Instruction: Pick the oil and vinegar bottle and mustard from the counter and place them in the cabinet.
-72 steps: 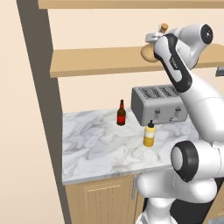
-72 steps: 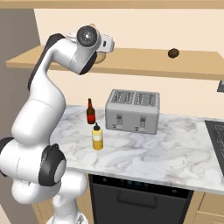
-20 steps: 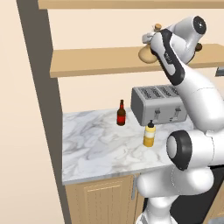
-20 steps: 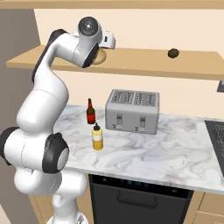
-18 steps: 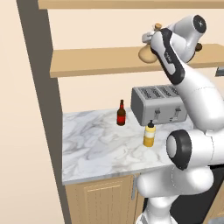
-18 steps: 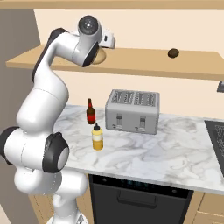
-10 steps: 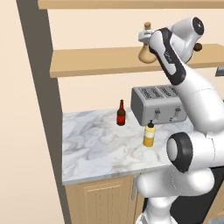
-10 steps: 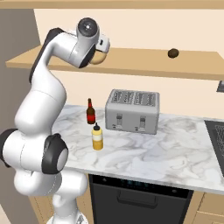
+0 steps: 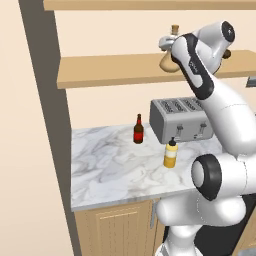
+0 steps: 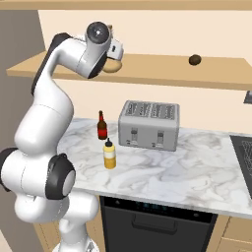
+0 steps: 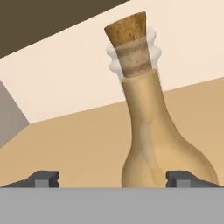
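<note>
One oil and vinegar bottle (image 11: pixel 148 131) stands corked on the cabinet (image 9: pixel 115 72) shelf.

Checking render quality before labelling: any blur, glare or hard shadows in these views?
Hand view: the flask is sharp, only its glass lip looks hazy. Left base view: soft shadow under the shelf, no glare on the counter. Right base view: even light, nothing blurred.

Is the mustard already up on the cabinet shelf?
No, the mustard stands on the counter in front of the toaster.
</note>
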Controlling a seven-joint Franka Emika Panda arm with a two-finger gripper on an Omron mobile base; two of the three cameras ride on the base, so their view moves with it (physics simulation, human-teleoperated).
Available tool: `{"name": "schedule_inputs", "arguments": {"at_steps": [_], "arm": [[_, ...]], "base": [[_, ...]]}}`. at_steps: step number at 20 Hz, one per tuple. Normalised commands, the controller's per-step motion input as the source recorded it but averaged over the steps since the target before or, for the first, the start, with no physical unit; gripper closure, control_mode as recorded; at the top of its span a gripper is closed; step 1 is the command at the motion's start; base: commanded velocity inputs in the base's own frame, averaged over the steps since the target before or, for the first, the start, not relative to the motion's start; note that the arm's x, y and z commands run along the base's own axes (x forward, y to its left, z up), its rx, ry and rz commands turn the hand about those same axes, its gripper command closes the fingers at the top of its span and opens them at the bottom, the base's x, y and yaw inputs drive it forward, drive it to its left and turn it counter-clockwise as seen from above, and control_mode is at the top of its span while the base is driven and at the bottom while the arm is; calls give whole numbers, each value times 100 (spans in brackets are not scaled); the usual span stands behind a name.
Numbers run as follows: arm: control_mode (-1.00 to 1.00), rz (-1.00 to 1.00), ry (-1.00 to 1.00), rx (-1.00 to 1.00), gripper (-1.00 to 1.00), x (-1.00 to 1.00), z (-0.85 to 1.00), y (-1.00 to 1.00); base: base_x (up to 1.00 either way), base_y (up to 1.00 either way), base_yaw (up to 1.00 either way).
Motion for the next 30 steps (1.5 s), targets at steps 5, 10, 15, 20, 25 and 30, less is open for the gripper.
{"name": "schedule_inputs", "arguments": {"at_steps": [5,10,15,20,25,30], "arm": [[-100,9,-6,-15,-100,-86,0,0],[-100,13,-9,-21,-100,-99,0,0],[-100,16,-4,-15,-100,-92,0,0],[-100,19,0,-12,-100,-71,-4,0],[-100,18,4,-15,-100,-52,-31,0],[-100,17,8,-19,-100,-45,-50,0]], "base": [[0,0,0],[0,0,0],[0,0,0],[0,0,0],[0,0,0],[0,0,0]]}}
